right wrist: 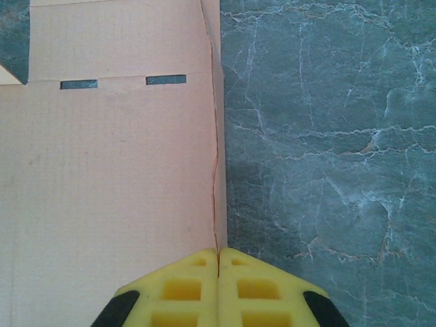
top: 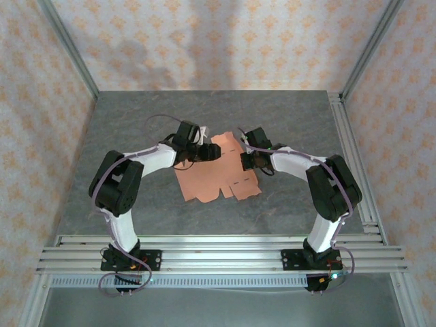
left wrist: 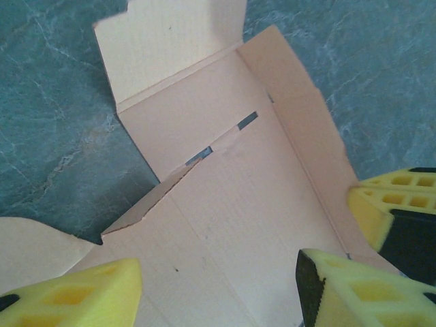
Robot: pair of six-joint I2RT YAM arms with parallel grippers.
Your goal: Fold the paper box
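One hard tug could have torn the paper box (top: 212, 180). Right gripper (right wrist: 218, 272) pinched its flap; left gripper (left wrist: 204, 293) hung open, empty.

Top external camera: fixed high behind the arm bases, looking down and forward over the whole tabletop (top: 136, 122) to its far edge. Left wrist camera: very near, tilted down over the left gripper (left wrist: 214, 296) and across the paper box (left wrist: 259, 204). Right wrist camera: equally near, facing straight down past the right gripper (right wrist: 218, 289) along the paper box's side edge and bare tabletop. Shared ground: the paper box at mid-tabletop, seen by all three.
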